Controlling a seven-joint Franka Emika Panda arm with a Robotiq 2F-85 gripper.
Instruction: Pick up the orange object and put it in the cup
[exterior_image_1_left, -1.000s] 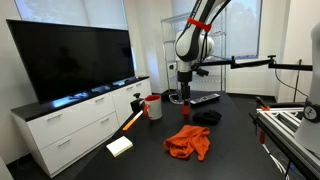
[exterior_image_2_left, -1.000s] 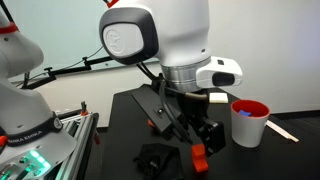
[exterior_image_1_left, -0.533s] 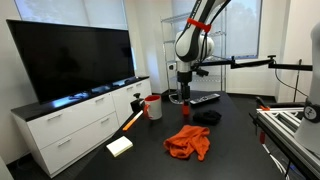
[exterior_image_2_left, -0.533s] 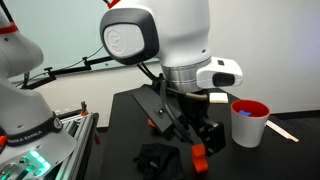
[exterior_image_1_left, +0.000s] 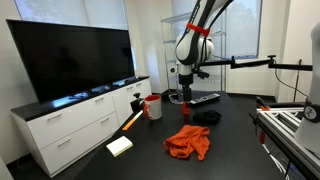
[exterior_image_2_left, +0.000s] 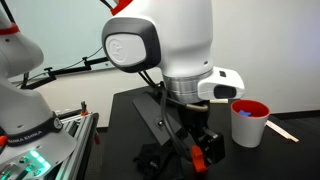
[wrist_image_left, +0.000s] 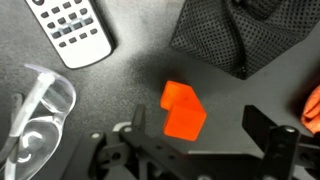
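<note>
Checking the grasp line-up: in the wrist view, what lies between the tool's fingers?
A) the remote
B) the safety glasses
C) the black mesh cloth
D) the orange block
D: the orange block lies in the gap of the open tool, untouched, while the remote and the glasses lie off to one side.
</note>
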